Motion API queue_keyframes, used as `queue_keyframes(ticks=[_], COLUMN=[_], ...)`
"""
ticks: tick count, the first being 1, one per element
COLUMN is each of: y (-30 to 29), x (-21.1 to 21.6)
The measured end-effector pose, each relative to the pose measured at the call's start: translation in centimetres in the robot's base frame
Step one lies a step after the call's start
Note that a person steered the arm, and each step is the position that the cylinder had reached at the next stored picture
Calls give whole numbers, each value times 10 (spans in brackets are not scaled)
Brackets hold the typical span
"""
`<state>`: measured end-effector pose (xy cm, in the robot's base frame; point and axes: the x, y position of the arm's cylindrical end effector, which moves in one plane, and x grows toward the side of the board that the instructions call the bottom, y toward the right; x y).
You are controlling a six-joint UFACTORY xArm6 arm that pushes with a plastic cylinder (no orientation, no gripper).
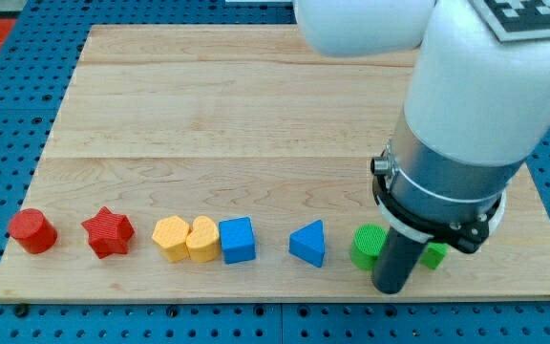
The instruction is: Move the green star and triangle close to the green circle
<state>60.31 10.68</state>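
Observation:
The green circle point(365, 246) sits near the board's bottom edge, right of centre, partly covered by my rod. The green star point(435, 254) lies just right of it; only a small green corner shows behind the rod and arm. My tip point(390, 288) rests at the board's bottom edge, just below and between the circle and the star. The only triangle in view is blue point(308, 244), left of the green circle. No green triangle shows.
Along the bottom row from the view's left: a red cylinder point(32, 231), a red star point(108, 233), a yellow hexagon point(171, 238), a yellow heart point(200, 239), a blue cube point(238, 240). The arm's white body point(475, 105) covers the board's right side.

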Motion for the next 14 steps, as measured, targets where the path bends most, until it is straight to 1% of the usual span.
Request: queue_keyframes(ticks=[1, 2, 3, 4, 5, 7, 8, 9, 10, 11, 12, 13, 14], y=[11, 2, -40, -101, -142, -63, -18, 67, 102, 91, 32, -20, -28], x=[-20, -63, -100, -102, -105, -145, -122, -103, -59, -35, -26, -33, -33])
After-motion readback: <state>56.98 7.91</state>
